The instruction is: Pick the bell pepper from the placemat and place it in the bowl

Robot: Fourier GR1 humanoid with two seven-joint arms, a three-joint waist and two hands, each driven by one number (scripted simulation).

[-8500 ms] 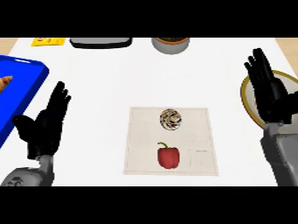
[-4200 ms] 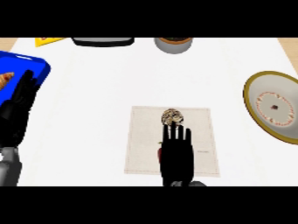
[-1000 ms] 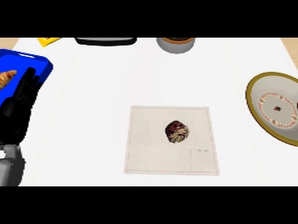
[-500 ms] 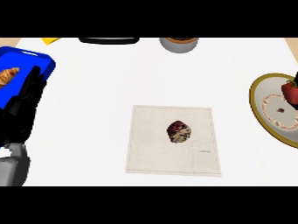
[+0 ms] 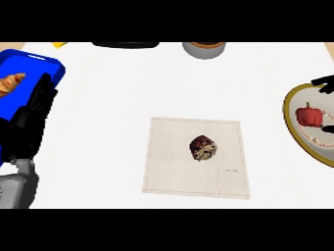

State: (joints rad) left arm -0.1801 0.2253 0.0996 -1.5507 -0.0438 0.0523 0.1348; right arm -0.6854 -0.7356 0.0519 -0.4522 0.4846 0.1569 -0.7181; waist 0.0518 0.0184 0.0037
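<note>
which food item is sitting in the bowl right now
The red bell pepper, in the bowl at right; the croissant lies on the blue tray.

No legible text, brand, number or sign appears anywhere in the head view. The pale rectangular cloth placemat (image 5: 198, 157) carries a small boxed mark near its lower right corner, too small to read. The blue rectangular tray (image 5: 3, 105), the cream round bowl with a gold rim (image 5: 299, 142) and the white desk (image 5: 162, 83) bear no readable lettering.
</note>
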